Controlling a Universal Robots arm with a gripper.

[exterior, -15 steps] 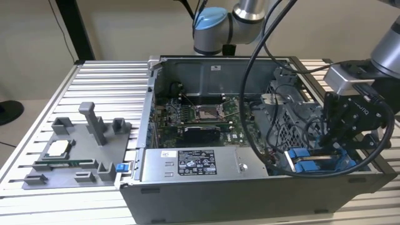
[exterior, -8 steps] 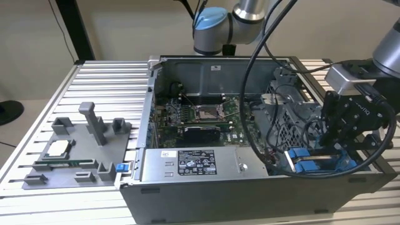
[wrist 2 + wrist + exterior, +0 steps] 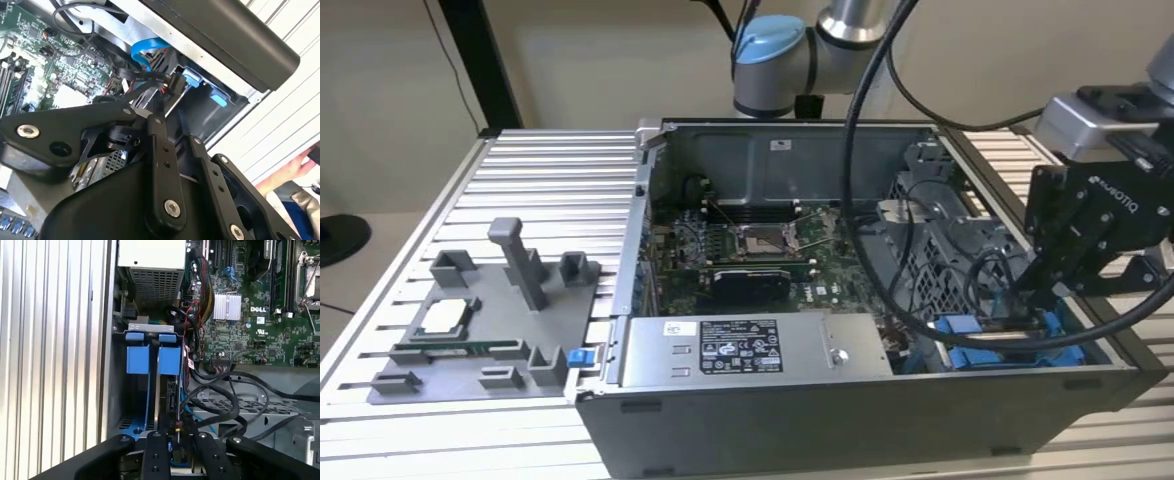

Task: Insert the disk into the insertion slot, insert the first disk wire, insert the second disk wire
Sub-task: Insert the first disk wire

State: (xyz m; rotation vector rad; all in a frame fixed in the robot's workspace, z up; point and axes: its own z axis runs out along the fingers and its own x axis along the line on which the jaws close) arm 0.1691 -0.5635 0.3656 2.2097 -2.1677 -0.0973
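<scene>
Down at the insertion slot (image 3: pixel 150 327) where the blue-framed disk (image 3: pixel 169 362) sits, clamps gripper (image 3: pixel 177 436) fingers on a black wire connector (image 3: pixel 172 84), seemingly small, rigid, best held by its plastic body.

Table (image 3: pixel 547 170): silver-grey, ribbed in parallel stripes. Computer case (image 3: pixel 854 420): dark grey. Circuit board (image 3: pixel 720 255), centre of exterior view: green, with silver and black parts. Power box (image 3: pixel 720 350), lower centre: silver, white-and-black label. Disk frame (image 3: pixel 169 361): bright blue. Drive cage (image 3: pixel 947 250): grey, dotted with holes. Hand (image 3: pixel 1034 302): black. Thick cables (image 3: pixel 861 200): black. Thin wires (image 3: pixel 192 315): red, yellow, black. Flat cable (image 3: pixel 145 50): blue. Parts tray (image 3: pixel 480 320), exterior view's left: mid grey. Arm joint cap (image 3: pixel 767 40): light blue.
</scene>
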